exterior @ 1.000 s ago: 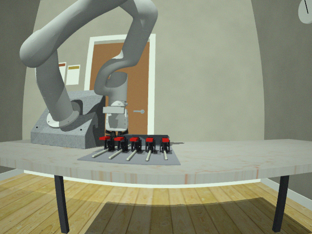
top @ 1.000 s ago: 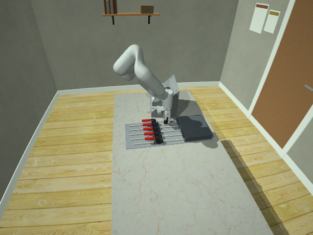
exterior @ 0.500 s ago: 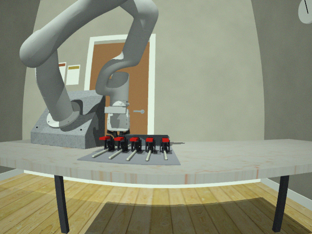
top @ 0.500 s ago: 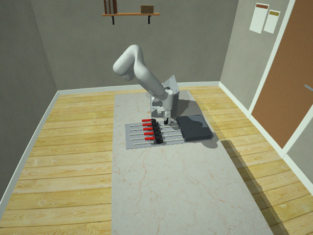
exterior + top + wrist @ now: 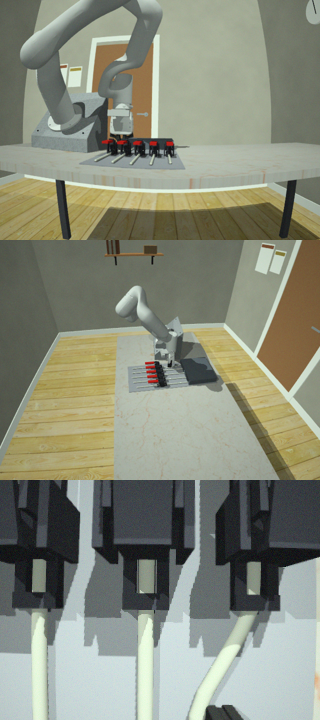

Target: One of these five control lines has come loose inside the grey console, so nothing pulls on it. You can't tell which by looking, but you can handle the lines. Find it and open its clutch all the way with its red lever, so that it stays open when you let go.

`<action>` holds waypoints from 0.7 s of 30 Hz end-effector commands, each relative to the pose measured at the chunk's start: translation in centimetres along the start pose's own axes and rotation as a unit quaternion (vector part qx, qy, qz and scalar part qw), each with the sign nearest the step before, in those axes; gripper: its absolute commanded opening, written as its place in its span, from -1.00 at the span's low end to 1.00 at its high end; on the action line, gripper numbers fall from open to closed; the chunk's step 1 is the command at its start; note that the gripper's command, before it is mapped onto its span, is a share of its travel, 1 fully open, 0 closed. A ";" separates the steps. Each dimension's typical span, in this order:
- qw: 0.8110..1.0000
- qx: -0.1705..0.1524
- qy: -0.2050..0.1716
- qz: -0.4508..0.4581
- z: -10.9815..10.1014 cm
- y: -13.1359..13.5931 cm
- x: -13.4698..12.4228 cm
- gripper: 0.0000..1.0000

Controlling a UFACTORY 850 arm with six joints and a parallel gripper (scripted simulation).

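From the left of the top view, pale yellow floorboards [image 5: 64, 395] [image 5: 180, 201] run along a plain grey wall [image 5: 90, 291], which carries an orange-brown wooden shelf [image 5: 134, 254]. The long, pale, red-veined stone surface [image 5: 180, 433] [image 5: 232, 160] comes next, with a flat blue-grey rectangular mat [image 5: 131, 387] [image 5: 178, 165] [image 5: 295, 655] on it.

Over that mat the five thin, cream, rod-like control lines [image 5: 139, 377] [image 5: 134, 159] [image 5: 145, 670] lie side by side, long axes running left to right, free ends pointing left. The flat red levers [image 5: 151, 376] [image 5: 138, 142] point left too, away from the console, roughly along the lines. They top a row of black blocky clutches [image 5: 161, 376] [image 5: 154, 149] [image 5: 142, 515].

Right of the clutches is my claw [image 5: 169, 365] [image 5: 119, 138] [image 5: 224, 712], its dark fingers pressed together with nothing between them. Beside its tips, the cream line nearest my base [image 5: 176, 365] [image 5: 102, 157] [image 5: 220, 660] bends sideways out of its clutch; I cannot tell whether we touch. The two neighbours in my wrist view run straight.

Furthest right are the dark grey slab-shaped console [image 5: 199, 370] [image 5: 155, 142], where the lines end, and a brown door [image 5: 292, 325] [image 5: 144, 90].
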State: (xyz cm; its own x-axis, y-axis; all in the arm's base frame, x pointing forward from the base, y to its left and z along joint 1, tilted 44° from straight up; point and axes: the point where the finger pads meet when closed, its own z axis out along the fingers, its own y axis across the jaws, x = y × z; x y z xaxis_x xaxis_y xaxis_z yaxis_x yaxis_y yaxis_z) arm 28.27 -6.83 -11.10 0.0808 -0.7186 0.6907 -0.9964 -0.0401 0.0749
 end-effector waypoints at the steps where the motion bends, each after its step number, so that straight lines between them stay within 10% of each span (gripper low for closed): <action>1: 1.000 0.001 0.000 0.000 0.0 -0.1 0.0 -1.00; 21: 1.000 0.001 0.000 0.000 0.0 1.0 0.0 -1.00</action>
State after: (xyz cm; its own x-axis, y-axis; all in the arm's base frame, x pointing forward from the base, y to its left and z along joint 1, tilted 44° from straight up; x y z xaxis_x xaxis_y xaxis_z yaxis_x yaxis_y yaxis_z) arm 27.55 -6.85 -11.04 0.0805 -0.7187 0.6907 -0.9964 -0.0406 0.0738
